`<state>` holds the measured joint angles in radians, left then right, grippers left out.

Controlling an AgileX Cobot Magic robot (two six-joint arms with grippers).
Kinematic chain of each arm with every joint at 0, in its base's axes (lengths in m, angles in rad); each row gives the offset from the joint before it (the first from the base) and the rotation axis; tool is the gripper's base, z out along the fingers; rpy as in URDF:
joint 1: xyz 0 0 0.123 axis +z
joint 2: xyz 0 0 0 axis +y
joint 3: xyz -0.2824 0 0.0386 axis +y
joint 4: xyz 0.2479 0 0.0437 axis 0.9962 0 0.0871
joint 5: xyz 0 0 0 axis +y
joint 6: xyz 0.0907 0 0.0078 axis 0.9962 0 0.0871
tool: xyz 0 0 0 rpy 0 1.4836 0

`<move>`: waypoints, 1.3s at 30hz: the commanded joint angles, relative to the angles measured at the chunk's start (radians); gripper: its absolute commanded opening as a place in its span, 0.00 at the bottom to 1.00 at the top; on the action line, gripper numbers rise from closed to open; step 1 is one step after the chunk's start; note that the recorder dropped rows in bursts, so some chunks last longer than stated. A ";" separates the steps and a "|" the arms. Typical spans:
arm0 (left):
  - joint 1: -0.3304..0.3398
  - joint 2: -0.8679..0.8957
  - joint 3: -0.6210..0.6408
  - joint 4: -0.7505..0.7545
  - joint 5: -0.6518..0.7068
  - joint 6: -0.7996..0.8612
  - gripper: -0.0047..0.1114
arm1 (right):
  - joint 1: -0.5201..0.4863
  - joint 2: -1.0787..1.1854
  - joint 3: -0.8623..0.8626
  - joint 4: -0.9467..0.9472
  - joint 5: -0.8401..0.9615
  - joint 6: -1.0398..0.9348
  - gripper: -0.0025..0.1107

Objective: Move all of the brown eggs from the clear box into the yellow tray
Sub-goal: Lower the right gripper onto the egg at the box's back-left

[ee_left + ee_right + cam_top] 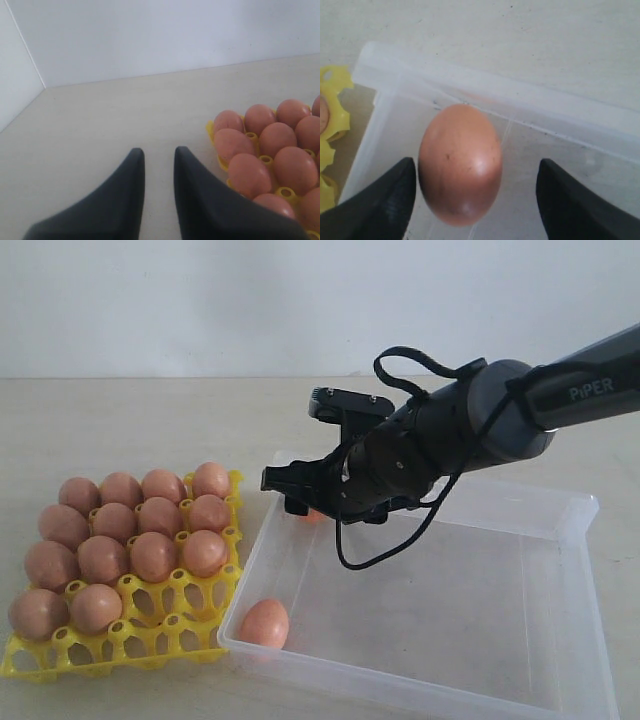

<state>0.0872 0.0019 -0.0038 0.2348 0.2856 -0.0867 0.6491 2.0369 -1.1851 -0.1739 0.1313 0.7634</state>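
Observation:
The yellow tray (150, 635) on the left holds several brown eggs (130, 530); its front cells are bare. To its right lies the clear box (560, 505). One egg (264, 623) rests in the box's near left corner. Another egg (460, 162) lies in the far left corner, and in the exterior view it (315, 515) shows only as a sliver under the arm. My right gripper (476, 170) is open and straddles that egg, which sits closer to one finger (395, 195). My left gripper (159, 155) hovers over bare table beside the tray (212, 131), fingers narrowly apart and holding nothing.
The box's low wall (520, 95) runs just beyond the straddled egg, with the tray's corner (332, 82) close outside it. A pale wall stands behind the light wooden table (120, 420). The left arm is out of the exterior view.

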 commanded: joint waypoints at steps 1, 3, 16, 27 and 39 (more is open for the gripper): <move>0.002 -0.002 0.004 -0.002 -0.002 -0.002 0.23 | 0.002 -0.001 -0.004 -0.002 -0.035 -0.014 0.59; 0.002 -0.002 0.004 -0.002 -0.002 -0.002 0.23 | 0.002 -0.001 -0.004 -0.002 -0.037 -0.014 0.59; 0.002 -0.002 0.004 -0.002 -0.002 -0.002 0.23 | 0.002 -0.001 -0.004 0.005 -0.045 -0.030 0.59; 0.002 -0.002 0.004 -0.002 -0.002 -0.002 0.23 | 0.002 -0.001 -0.004 0.007 -0.036 -0.039 0.59; 0.002 -0.002 0.004 -0.002 -0.002 -0.002 0.23 | 0.002 -0.001 -0.004 0.008 -0.007 -0.054 0.59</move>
<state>0.0872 0.0019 -0.0038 0.2348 0.2856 -0.0867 0.6491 2.0369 -1.1851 -0.1666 0.1130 0.7317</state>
